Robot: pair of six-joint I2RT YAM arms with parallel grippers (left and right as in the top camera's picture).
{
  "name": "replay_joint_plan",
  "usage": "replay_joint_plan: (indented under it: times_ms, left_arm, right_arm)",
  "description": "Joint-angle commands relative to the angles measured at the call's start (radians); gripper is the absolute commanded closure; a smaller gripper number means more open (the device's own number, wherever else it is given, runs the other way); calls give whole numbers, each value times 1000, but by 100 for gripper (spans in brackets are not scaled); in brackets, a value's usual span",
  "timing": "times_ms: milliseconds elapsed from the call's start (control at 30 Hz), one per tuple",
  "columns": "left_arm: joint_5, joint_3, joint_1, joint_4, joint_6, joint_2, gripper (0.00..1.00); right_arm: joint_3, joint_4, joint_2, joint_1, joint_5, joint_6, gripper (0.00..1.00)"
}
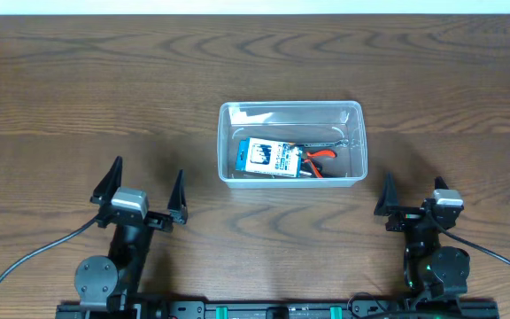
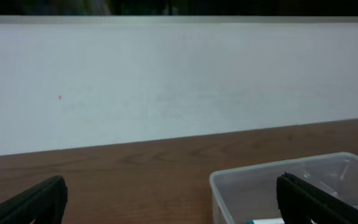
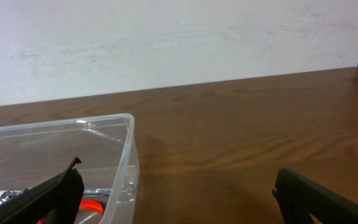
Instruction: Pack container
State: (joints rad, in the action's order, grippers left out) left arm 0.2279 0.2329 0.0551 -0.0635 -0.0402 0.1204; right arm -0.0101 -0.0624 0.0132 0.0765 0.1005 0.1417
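The clear plastic container (image 1: 223, 142) stands at the middle of the wooden table. Inside it lie a small blue and white box (image 1: 271, 158) and pliers with red handles (image 1: 320, 159). My left gripper (image 1: 147, 184) is open and empty, near the front edge to the container's lower left. My right gripper (image 1: 412, 191) is open and empty too, just past the container's lower right corner. The left wrist view shows the container's near corner (image 2: 229, 180) behind the right finger (image 2: 309, 199). In the right wrist view the container's corner (image 3: 128, 149) and a red handle (image 3: 92, 205) sit by the left finger (image 3: 48, 198).
A white wall (image 2: 179, 81) runs along the table's far edge. Bare wood (image 1: 78, 97) lies to both sides of the container and behind it. Cables (image 1: 25, 257) trail from the arm bases at the front.
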Motion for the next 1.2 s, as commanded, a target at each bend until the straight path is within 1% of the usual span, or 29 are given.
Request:
replay_joint_plan:
  times_ms: [0,333,533,867,1100,1167]
  left_arm:
    - [-50,-14,0,-11,17,-40,2]
    - [-87,-54,-28,-10,43,-117,2]
    - [-87,-92,-47,-33,76,-119,2]
    - [-87,-167,-80,-32,88,-119,2]
    - [-87,-229,-81,-32,92,-119,2]
    - [-91,-229,-84,-6,90,-119,2]
  right_arm:
    - [5,-1,-7,12,-7,11,1]
    - [5,-1,-7,12,-7,11,1]
    - [5,-1,-7,12,-7,11,1]
    - [5,-1,-7,12,-7,11,1]
    - [5,-1,-7,12,-7,11,1]
    - [5,-1,-7,12,-7,11,1]
